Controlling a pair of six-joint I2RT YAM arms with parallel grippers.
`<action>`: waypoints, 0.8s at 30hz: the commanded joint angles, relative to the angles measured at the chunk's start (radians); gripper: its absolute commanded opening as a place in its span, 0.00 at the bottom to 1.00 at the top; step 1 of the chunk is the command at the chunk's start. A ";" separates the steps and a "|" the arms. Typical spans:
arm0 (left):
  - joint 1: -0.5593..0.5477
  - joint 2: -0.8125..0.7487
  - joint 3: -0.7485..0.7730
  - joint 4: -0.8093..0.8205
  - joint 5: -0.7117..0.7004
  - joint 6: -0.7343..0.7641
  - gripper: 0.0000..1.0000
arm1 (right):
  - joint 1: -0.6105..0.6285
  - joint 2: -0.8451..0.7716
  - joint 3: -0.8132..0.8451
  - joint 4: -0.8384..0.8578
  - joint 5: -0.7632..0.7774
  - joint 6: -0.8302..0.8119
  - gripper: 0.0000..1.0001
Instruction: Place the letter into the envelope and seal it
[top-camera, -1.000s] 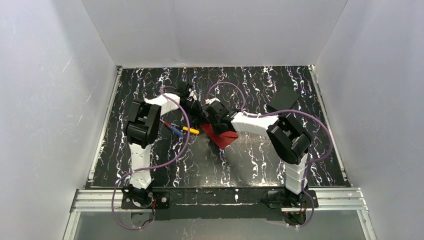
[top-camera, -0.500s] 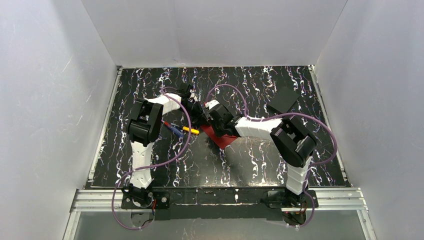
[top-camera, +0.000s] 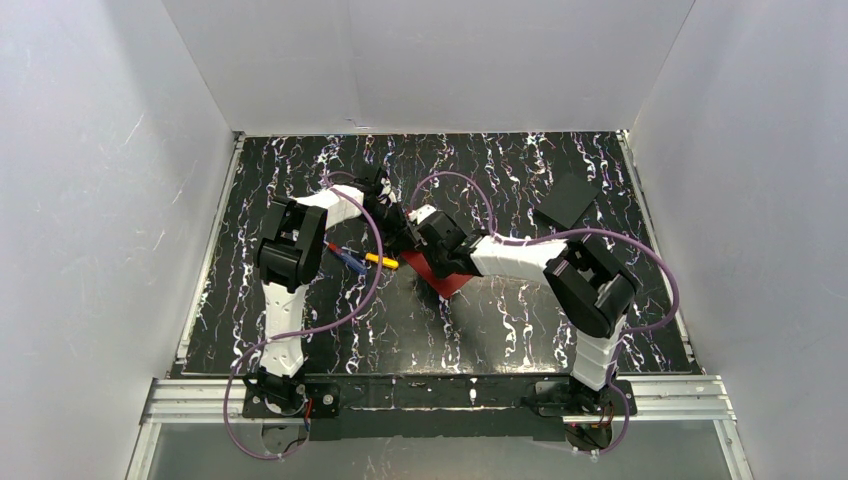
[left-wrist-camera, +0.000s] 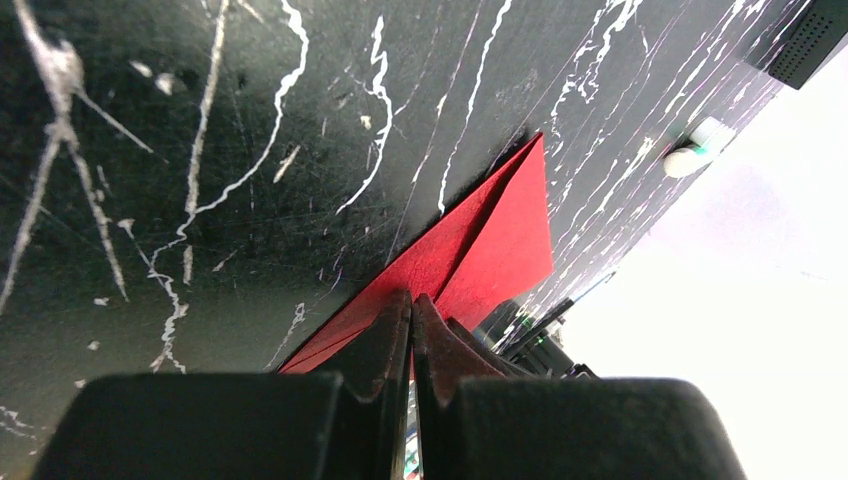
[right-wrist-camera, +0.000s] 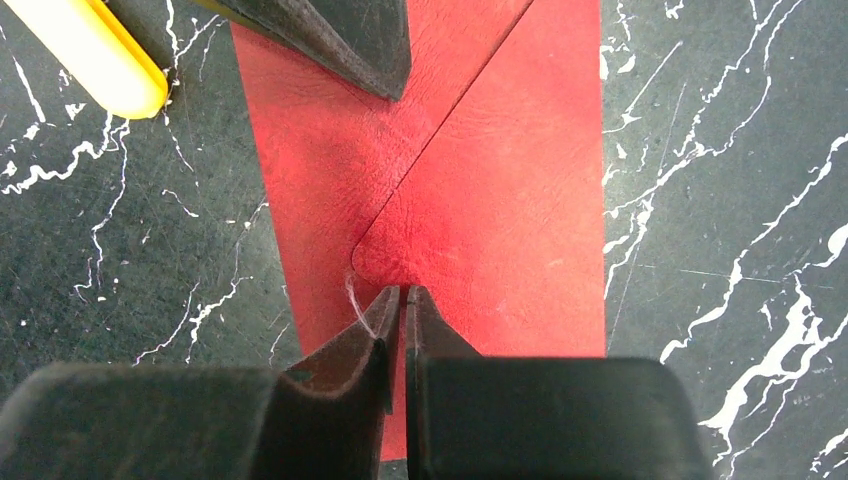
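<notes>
the envelope (right-wrist-camera: 300, 160) lies flat, flap (right-wrist-camera: 480, 230) folded down, yellow screwdriver (right-wrist-camera: 85, 50) just beside it. left gripper (left-wrist-camera: 411, 310), fingers pressed together, pins its edge; right gripper (right-wrist-camera: 400, 300), almost closed, sits at the flap's tip. a sideways drag could reopen it.

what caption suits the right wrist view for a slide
right claw, tips nearly together, over the folded flap of a red envelope on a black table

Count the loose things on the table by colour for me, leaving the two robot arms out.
Red envelope: 1
Yellow screwdriver: 1
Blue screwdriver, with a red end: 1
Black sheet: 1
Total: 4
</notes>
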 joint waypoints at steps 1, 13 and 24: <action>0.002 0.053 -0.005 -0.091 -0.134 0.058 0.00 | 0.004 0.052 -0.027 -0.205 0.018 0.004 0.14; 0.001 0.065 -0.028 -0.101 -0.139 0.071 0.00 | 0.005 0.209 0.188 -0.207 -0.029 0.045 0.13; 0.002 0.068 -0.045 -0.099 -0.136 0.086 0.00 | -0.039 0.292 0.289 -0.345 -0.075 0.155 0.18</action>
